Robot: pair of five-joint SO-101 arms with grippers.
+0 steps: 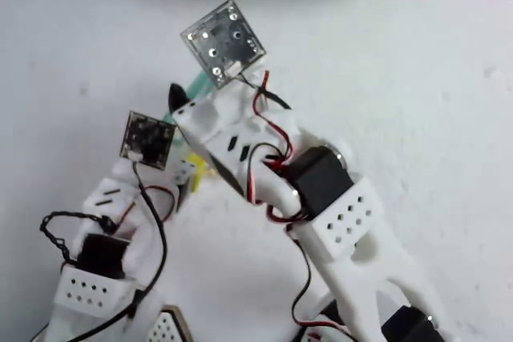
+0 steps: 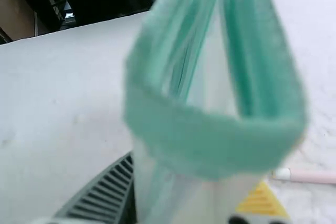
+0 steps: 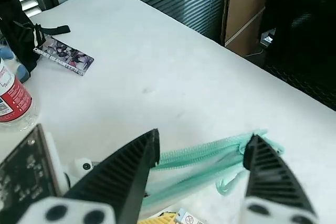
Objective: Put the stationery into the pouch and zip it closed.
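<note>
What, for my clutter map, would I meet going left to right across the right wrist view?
red-labelled bottle → printed card → green-zippered pouch

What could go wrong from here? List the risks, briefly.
1. The pink pen lies on the table outside the pouch; zipping now would likely leave it out.
2. The right gripper is open astride the zipper band; closing could pinch fabric instead of the pull.
3. The left arm and right arm crowd together in the high view and might collide.
</note>
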